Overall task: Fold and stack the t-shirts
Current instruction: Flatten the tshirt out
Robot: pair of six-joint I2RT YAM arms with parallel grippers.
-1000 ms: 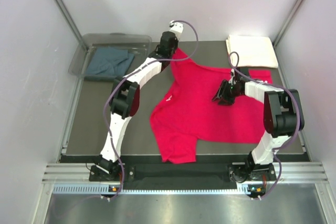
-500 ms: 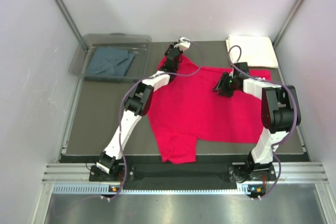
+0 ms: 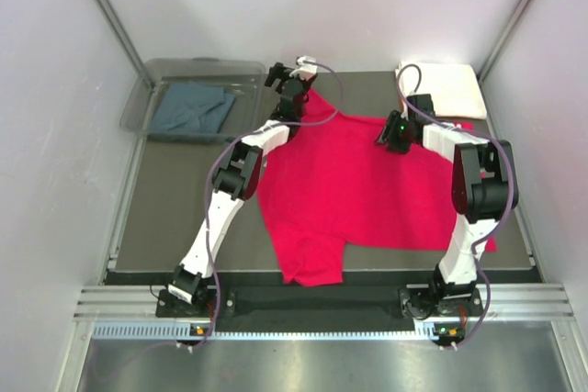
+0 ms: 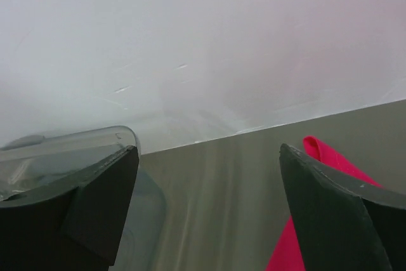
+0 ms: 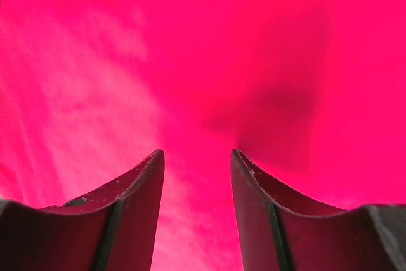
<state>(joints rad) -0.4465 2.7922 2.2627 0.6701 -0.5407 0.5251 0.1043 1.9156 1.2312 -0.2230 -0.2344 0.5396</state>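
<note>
The bright red t-shirt [image 3: 358, 190] lies spread over the middle of the dark table, and one tip of it shows at the right of the left wrist view [image 4: 315, 152]. At the back, just beyond the shirt's far left corner, my left gripper [image 3: 283, 75] [image 4: 208, 150] hangs wide open and holds nothing. My right gripper [image 3: 386, 135] [image 5: 196, 152] hovers low over the shirt's far right part, open, with only red cloth [image 5: 209, 61] beneath its jaws. The cream-white t-shirt [image 3: 441, 89] sits folded at the back right. A slate blue-grey t-shirt [image 3: 188, 107] lies in the bin.
The clear plastic bin [image 3: 147, 103] stands at the back left, its rounded corner [image 4: 95, 141] close to my left finger. Pale walls close in the table on three sides. A metal rail [image 3: 312, 300] runs along the near edge by the arm bases.
My left gripper, shut on the red shirt's far corner a second ago, has opened and let it drop flat. My right gripper has slid towards the back across the shirt.
</note>
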